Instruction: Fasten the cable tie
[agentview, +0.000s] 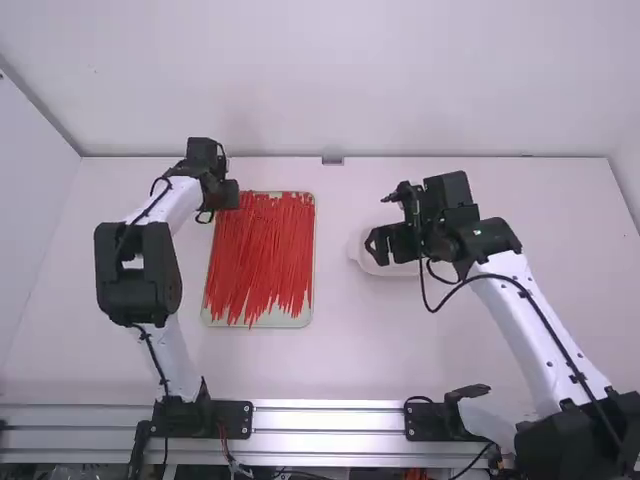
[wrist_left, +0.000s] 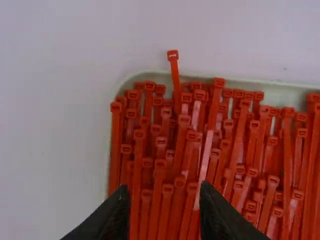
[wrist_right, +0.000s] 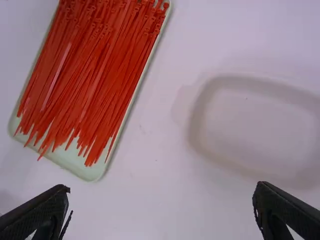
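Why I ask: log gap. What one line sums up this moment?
left pincer open, over cable ties | right pincer open, near white dish | none held

Bright, even, diffuse light from overhead in the high view, and all shadows are soft. The white table (agentview: 350, 340) and the back wall nearly merge in brightness. A faint soft shadow lies on the table beside the left arm (agentview: 165, 215). The white tray (wrist_right: 250, 125) barely separates from the table in the right wrist view, marked by gentle shading along its rim and walls. The left wrist view is dimmer and the table reads grey there. The cable ties (wrist_left: 200, 150) carry small glossy highlights, one with a pale sheen, and dark gaps between them. The left gripper (wrist_left: 161, 195) and right gripper (wrist_right: 161, 192) render flat black with little surface detail.
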